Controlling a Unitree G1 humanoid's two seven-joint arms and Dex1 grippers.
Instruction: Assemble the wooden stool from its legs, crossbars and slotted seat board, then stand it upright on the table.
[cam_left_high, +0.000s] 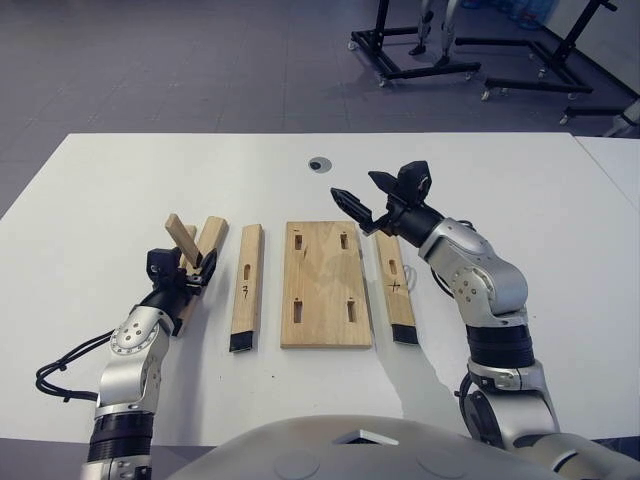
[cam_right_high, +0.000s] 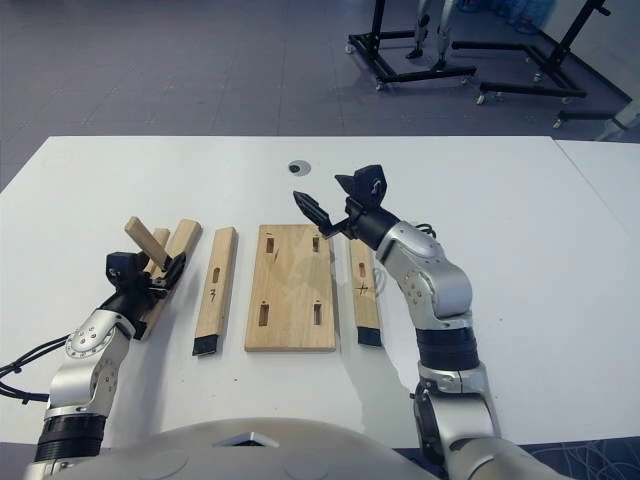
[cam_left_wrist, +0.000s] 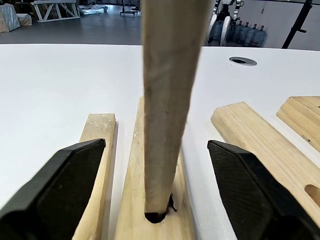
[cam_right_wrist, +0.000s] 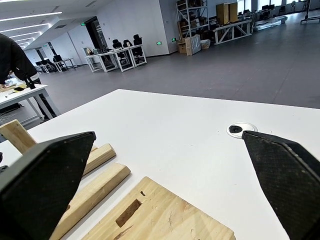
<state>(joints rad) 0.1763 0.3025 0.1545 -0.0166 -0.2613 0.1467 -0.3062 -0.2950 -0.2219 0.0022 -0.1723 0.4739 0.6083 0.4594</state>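
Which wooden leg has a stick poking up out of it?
The leg at the left gripper: a crossbar stands in its slot. The two legs beside the seat board have empty slots.

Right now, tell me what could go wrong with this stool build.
1. The crossbar leans in the slot of the leg, and the left gripper stands open around it without holding; it could topple or wedge crooked.
2. The right gripper hangs open near the far end of the seat board; coming down, it might knock the board askew.

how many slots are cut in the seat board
4 in the seat board: far-left slot, far-right slot, near-left slot, near-right slot. None looks hidden.
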